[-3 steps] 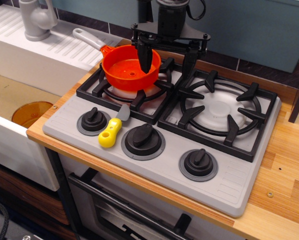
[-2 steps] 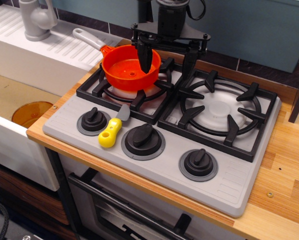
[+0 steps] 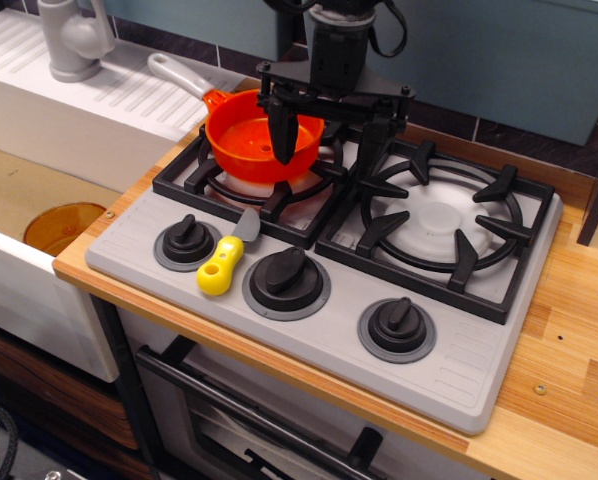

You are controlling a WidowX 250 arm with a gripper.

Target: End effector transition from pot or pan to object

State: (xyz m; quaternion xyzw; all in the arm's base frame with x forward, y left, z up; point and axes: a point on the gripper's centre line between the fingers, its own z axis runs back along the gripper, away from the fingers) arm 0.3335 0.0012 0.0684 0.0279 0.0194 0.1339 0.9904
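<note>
Small bright orange plastic saucepan point(image 3: 259, 146) on the left rear burner grate point(image 3: 249, 180) of a toy stove point(image 3: 459, 370), round and shallow, glossy inside, with small holes through the bottom. Long light-grey handle point(image 3: 179, 76) running up and to the left from the rim, out over the ribbed white drainboard point(image 3: 99, 100).

Black gripper point(image 3: 329, 128) over the saucepan's right rim, fingers spread wide: one dark finger point(image 3: 284, 135) pointing down in front of the pan's inner wall, the other down over the grate edge between the two burners. Nothing pinched between them. Contact between the near finger and the pan: cannot tell from this angle.

Toy utensil point(image 3: 225, 259) lying flat on the grey control panel, well apart from the gripper, between the leftmost black knob point(image 3: 186, 240) and the middle knob point(image 3: 286, 279), just beside both. Chunky yellow handle with a couple of holes, rounded at the near end; short grey blade point(image 3: 246, 224) pointing up and right, tip reaching the front edge of the left grate.

Third knob point(image 3: 397, 325) further right on the panel. Right burner grate point(image 3: 444, 222) bare. Brownish-orange round bowl point(image 3: 61, 226) down in the sink at left, grey faucet point(image 3: 71, 38) at the top left corner. Wooden countertop point(image 3: 569, 380) around the stove.
</note>
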